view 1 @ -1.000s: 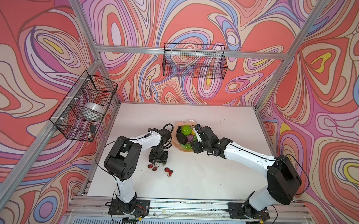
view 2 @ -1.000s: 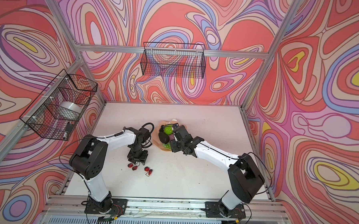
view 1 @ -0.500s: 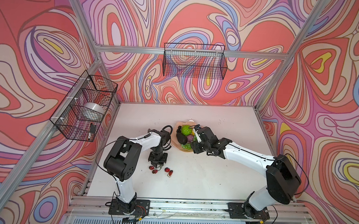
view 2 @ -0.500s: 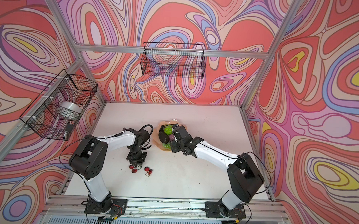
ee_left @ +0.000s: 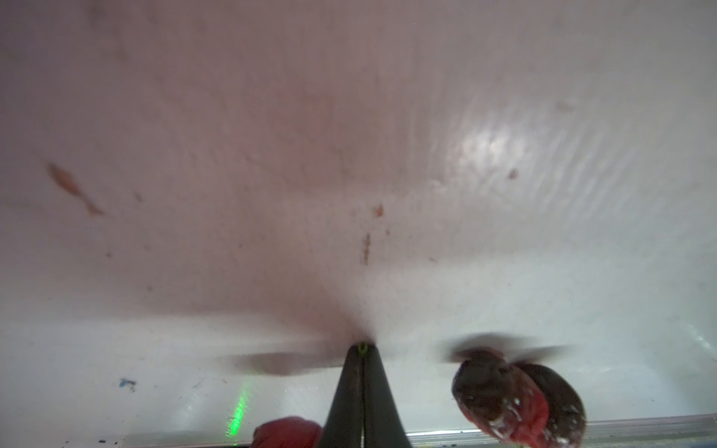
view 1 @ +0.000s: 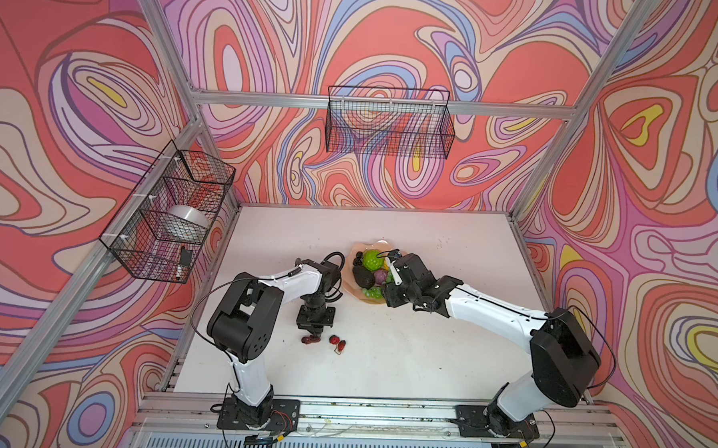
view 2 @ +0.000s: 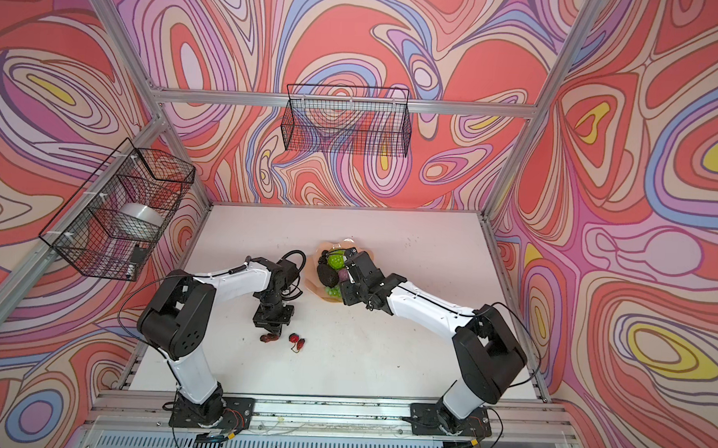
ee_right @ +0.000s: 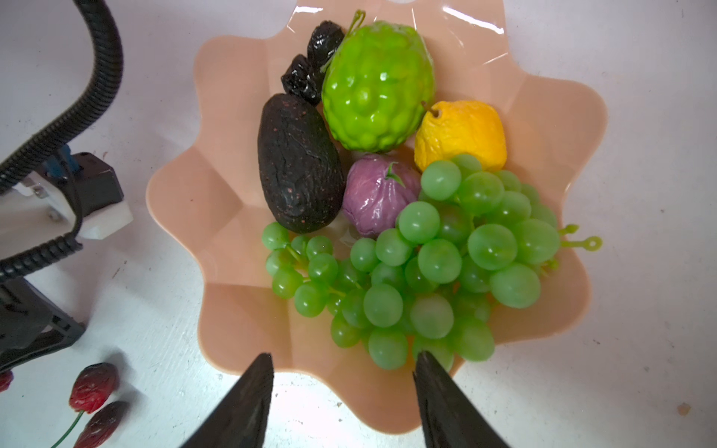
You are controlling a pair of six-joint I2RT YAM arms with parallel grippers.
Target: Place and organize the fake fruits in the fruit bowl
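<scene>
At 7 o'clock from the fruit bowl (ee_right: 232, 194), the left gripper (ee_left: 362, 348), spread a second ago, now pinches the green stem of a cherry pair (view 1: 311, 338); a second cherry pair (view 1: 338, 344) lies at its 3 o'clock. The right gripper (ee_right: 345, 355) stays spread above the bowl's rim.

Mid-table: fruit bowl (view 1: 350, 281) holding bumpy green ball (view 1: 373, 259), dark avocado (view 1: 363, 277), green grapes (view 1: 371, 292). Over bowl: right gripper (view 1: 389, 271). Under left gripper (view 1: 314, 332): cherry pair (view 1: 311, 340); second cherry pair (view 1: 338, 343) just beside.
</scene>
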